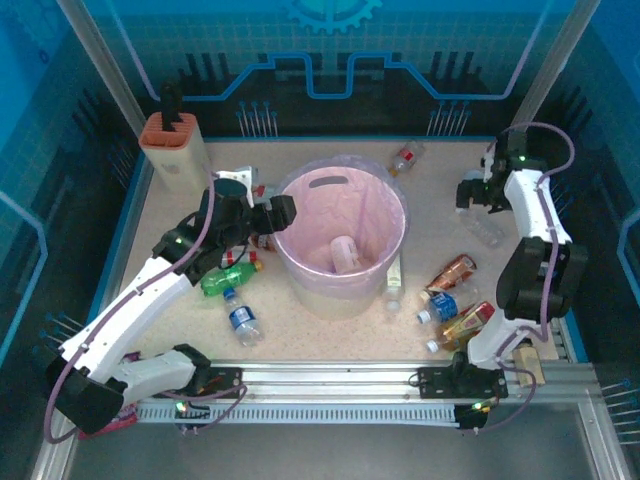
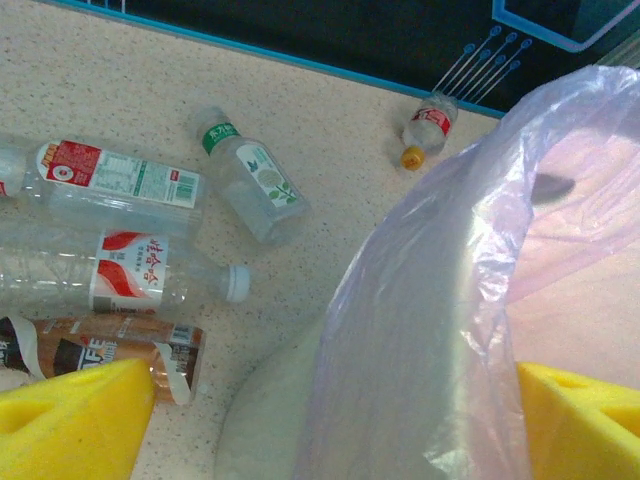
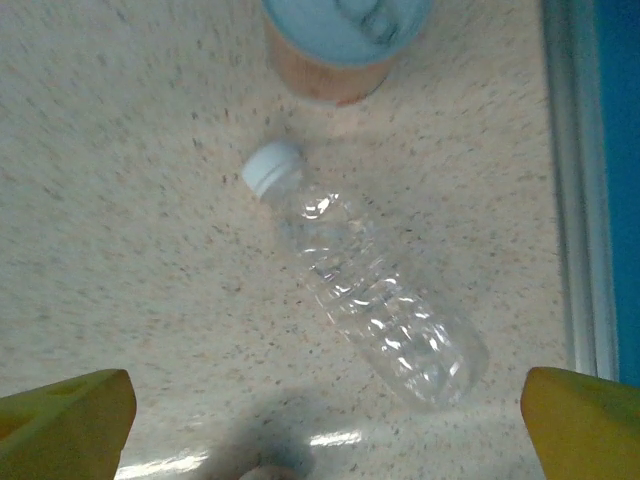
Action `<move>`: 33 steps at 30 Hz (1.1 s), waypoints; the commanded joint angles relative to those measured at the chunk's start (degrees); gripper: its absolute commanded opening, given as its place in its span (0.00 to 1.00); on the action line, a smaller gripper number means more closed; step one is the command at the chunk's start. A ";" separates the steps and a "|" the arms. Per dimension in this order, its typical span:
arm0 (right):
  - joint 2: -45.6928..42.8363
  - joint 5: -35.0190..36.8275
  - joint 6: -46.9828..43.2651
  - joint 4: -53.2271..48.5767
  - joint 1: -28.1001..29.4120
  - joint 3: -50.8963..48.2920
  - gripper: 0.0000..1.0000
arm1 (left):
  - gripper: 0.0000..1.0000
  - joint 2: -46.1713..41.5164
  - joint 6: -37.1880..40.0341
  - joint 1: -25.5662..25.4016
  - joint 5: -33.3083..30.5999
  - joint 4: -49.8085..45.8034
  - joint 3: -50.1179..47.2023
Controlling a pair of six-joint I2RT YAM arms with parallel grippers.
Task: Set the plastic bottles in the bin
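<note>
Cut off/hidden: in the L wrist view the red-label clear bottle [image 2: 110, 180] and the white-cap bottle [image 2: 150, 275] run off the 9 o'clock edge. The brown coffee bottle [image 2: 110, 345] is part-covered by a yellow pad [image 2: 70, 420]. Pink liner folds blur the bin [image 2: 450, 300] rim, so I can't tell rim from bag there. In the R wrist view the tan cup [image 3: 335, 50] is cropped at 12 o'clock. From the top cam, labels are too small to read, and bottles by the L wrist sit partly under the arm.

L gripper [image 1: 275, 213]: jaws spread wide, nothing held, right at the bin's 9 o'clock rim. A pale bottle [image 1: 345, 252] lies inside the bin, at the gripper's 3 o'clock. Green bottle [image 1: 228, 281] and blue-label bottle [image 1: 243, 322] lie on the table at the bin's 8 o'clock, apart from the pads.

R gripper [image 3: 325, 430]: jaws spread wide, empty, over the clear unlabelled bottle [image 3: 375, 300]. That one lies flat on the table, white cap to 11 o'clock, base to 4 o'clock, not touching either pad. Amber bottles [image 1: 465, 322] are grouped at the bin's 4 o'clock. An orange-cap bottle [image 2: 428, 128] lies at the bin's 1 o'clock.
</note>
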 commanded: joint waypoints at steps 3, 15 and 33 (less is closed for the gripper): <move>6.02 -2.41 -9.29 5.26 -3.28 0.42 1.00 | 0.90 1.23 1.10 -0.52 2.07 -1.83 2.53; 18.85 -3.52 -10.60 8.56 -2.81 1.59 1.00 | 0.90 1.33 0.28 -0.44 1.52 -0.78 2.88; 14.05 -5.92 -1.29 3.33 -0.82 0.09 0.58 | 0.90 1.97 0.28 -0.41 1.00 -1.31 2.58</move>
